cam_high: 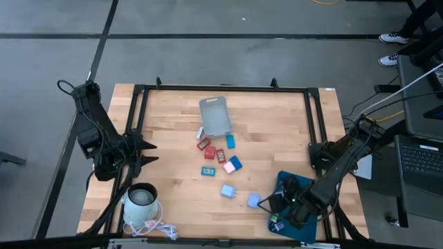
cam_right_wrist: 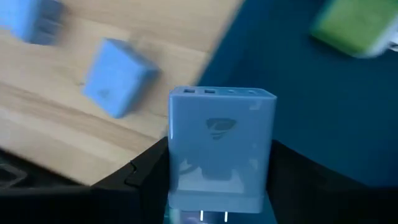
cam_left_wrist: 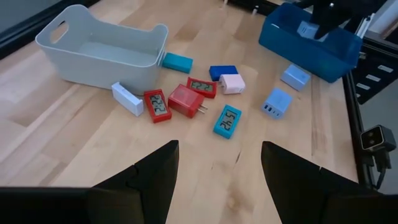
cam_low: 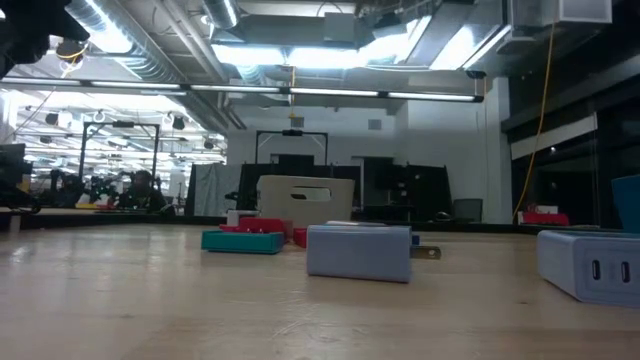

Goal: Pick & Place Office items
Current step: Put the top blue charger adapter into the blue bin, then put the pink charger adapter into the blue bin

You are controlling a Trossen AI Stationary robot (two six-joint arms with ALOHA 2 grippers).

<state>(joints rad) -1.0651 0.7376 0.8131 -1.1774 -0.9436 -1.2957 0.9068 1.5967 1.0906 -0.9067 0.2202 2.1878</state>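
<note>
Beside the grey bin (cam_left_wrist: 99,53) lie three small clocks, two red (cam_left_wrist: 157,104) (cam_left_wrist: 202,86) and one teal (cam_left_wrist: 227,120). One red charger (cam_left_wrist: 186,101), one white block (cam_left_wrist: 127,98), one pink block (cam_left_wrist: 232,83) and two light blue chargers (cam_left_wrist: 277,102) (cam_left_wrist: 295,76) lie farther from it.

Grey floor (cam_high: 208,48) crossed by dark lines around wooden table (cam_high: 173,117); laptop (cam_high: 421,160) right of table; ceiling strip lights (cam_low: 290,92) and ducts beyond it
</note>
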